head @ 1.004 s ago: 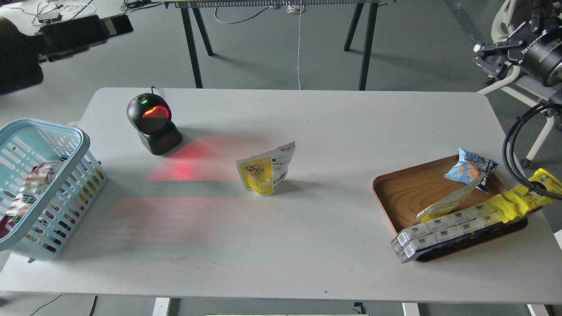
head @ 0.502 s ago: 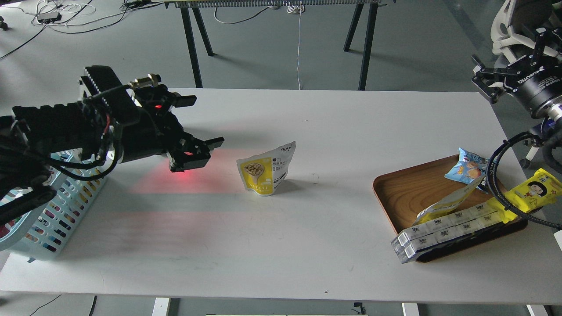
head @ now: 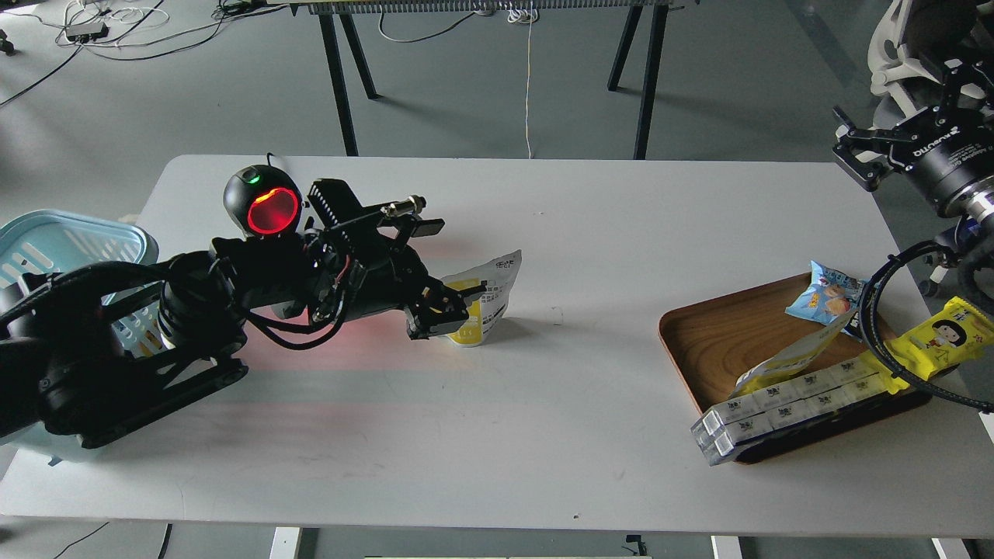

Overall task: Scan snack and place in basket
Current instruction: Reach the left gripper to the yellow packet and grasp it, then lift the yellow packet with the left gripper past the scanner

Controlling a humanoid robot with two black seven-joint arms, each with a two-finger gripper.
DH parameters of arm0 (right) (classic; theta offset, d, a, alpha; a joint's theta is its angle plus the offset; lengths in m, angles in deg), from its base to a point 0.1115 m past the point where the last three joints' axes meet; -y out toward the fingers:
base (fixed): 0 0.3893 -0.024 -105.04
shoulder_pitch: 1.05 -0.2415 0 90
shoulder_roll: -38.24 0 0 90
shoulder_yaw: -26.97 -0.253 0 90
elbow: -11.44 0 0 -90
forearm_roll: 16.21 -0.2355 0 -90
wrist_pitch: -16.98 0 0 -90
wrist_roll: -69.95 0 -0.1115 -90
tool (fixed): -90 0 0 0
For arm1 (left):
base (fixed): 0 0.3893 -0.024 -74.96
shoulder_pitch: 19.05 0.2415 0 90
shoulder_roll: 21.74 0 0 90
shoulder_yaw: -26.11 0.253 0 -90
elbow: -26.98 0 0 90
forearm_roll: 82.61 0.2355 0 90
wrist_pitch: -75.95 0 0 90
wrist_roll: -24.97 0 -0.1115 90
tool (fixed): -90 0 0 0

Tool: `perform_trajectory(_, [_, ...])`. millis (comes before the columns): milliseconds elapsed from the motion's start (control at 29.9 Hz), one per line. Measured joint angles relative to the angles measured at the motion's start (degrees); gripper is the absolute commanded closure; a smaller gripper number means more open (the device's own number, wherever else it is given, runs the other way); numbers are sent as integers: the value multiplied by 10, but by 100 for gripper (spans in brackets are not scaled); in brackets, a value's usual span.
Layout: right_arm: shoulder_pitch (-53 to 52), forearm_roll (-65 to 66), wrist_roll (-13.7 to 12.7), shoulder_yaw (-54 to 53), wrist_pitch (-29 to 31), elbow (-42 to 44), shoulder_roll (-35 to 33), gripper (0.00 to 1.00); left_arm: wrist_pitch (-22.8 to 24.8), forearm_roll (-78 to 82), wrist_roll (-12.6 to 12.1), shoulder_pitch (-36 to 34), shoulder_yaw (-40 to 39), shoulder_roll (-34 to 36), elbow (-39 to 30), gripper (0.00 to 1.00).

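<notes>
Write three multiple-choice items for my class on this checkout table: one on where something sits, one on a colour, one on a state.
1. Where is the basket?
A. at the table's left edge
B. on the wooden tray
C. behind the scanner

2. What colour is the scanner window glowing?
A. blue
B. red
C. white

3. How does the snack stand?
A. lying flat in the tray
B. hanging in the air
C. upright on the table, the left gripper at it

Answers:
1 A, the light blue rim shows at the far left, behind the left arm.
2 B, a red ring lights its round face, under a small green lamp.
3 C, the pouch's base rests on the tabletop with the fingers at its left side; they have not closed on it yet. The right gripper is off to the far right.
</notes>
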Motion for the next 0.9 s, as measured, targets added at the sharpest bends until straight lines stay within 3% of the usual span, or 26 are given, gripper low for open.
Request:
perform_trajectory(167, [0, 0, 0, 0, 0, 6, 7, 0, 1, 0, 0, 12, -1, -16, 22, 62])
perform_trajectory(402, [3, 0, 1, 0, 0, 6, 14, 0, 23, 0, 1, 14, -1, -17, 29, 93])
perform_trajectory(636, [4, 0, 2, 1, 0, 6, 21, 0, 26, 0, 6, 14, -1, -8, 29, 98])
perform_trajectory(904, [4, 1, 1, 3, 0, 7, 22, 0, -24, 0, 18, 14, -4, 22, 14, 99])
